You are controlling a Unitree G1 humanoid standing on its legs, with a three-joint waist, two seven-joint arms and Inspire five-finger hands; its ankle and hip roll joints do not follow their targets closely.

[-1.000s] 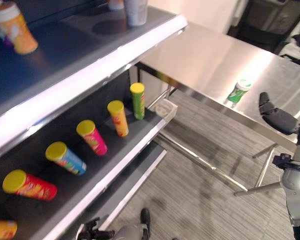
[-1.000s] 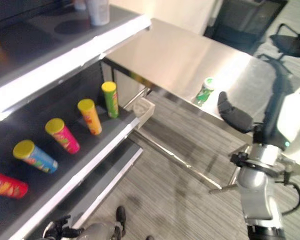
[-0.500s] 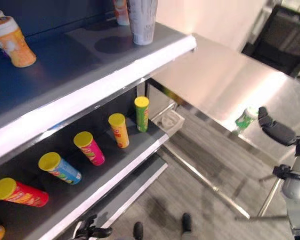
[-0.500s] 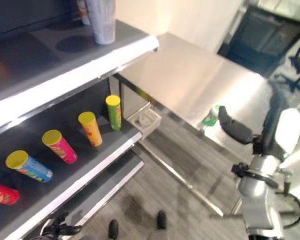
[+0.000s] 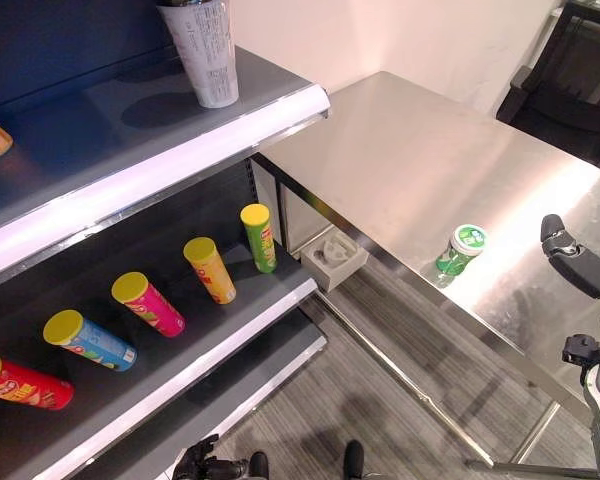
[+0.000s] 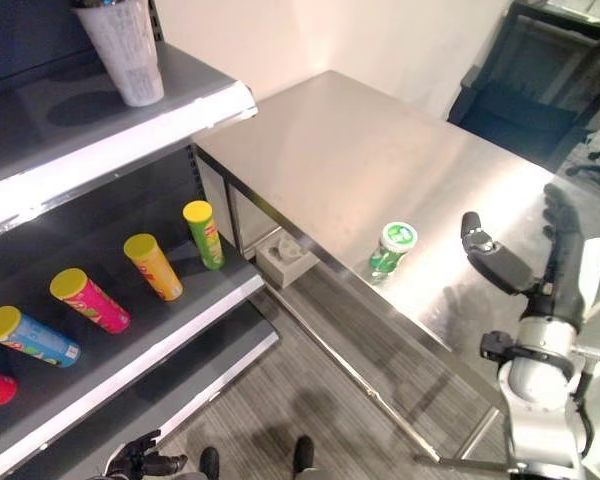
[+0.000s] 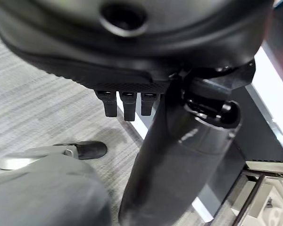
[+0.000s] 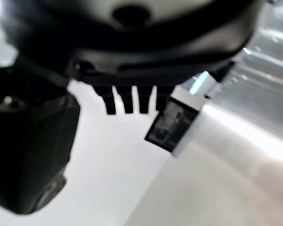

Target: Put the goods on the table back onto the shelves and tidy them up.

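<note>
A green can (image 5: pixel 461 249) stands upright near the front edge of the steel table (image 5: pixel 410 160). The right hand (image 6: pixel 495 262) hovers just right of it, not touching, fingers straight. The left hand (image 6: pixel 138 462) hangs low near the floor, fingers spread apart. Six tubes stand on the lower shelf (image 5: pixel 230 345).

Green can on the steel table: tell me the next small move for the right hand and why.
Probably reach the right hand toward the green can and close round it. The can stands upright near the steel table's front edge, untouched, with the hand raised beside it and holding nothing. It is the one item left on the table to shelve.
</note>
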